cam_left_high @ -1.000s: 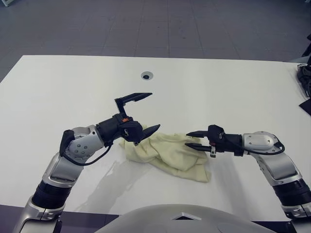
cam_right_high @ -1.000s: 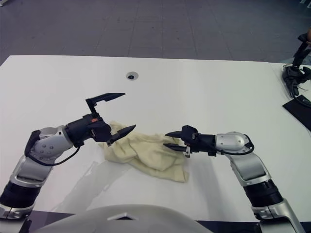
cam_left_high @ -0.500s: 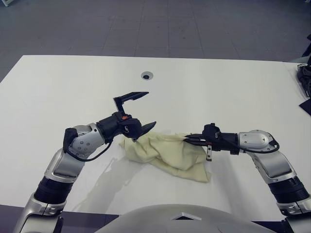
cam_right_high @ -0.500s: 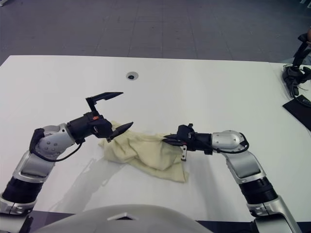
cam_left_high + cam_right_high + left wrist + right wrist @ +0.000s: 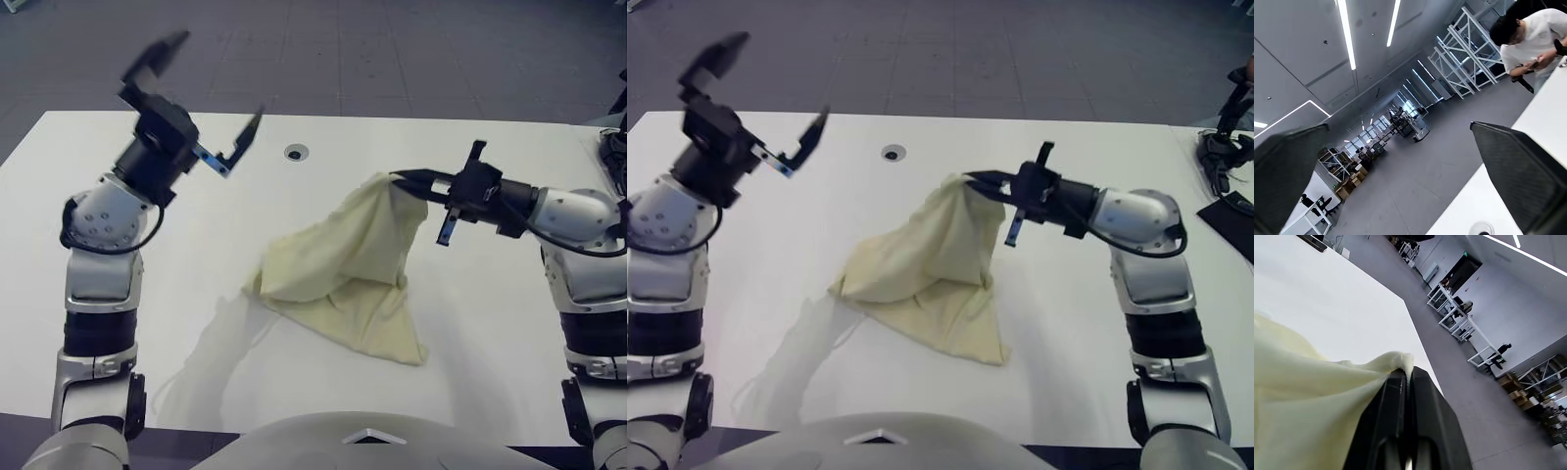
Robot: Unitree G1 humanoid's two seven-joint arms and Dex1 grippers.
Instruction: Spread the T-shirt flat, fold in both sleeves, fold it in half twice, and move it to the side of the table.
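- Pale yellow cloth, the T-shirt (image 5: 343, 284), hangs as a loose, crumpled drape near the middle of the white table (image 5: 470, 333), a little toward the near edge.
- One edge of it is held up in the air at the right; from there the fabric falls leftward and toward the near side in a slanted sheet.
- Its lower part rests on the tabletop in soft folds. One bunched corner points left and another corner lies nearest the near edge.
- The shirt is not spread flat, and no sleeve can be told apart from the rest of the cloth.
- The right gripper (image 5: 404, 179) is above the table, right of centre, pointing left, with its fingers pressed together on the held-up edge of the T-shirt. The right wrist view shows a small fold of cloth pinched between the two dark tips.
- The left gripper (image 5: 220, 73) is high over the far left part of the table, well apart from the shirt. Its two fingers are spread wide and hold nothing.
- A round grommet hole (image 5: 296, 152) sits in the tabletop toward the far edge, between the two grippers and clear of the cloth.
- Some black gear (image 5: 1220, 162) lies at the far right edge of the table, well away from the shirt.
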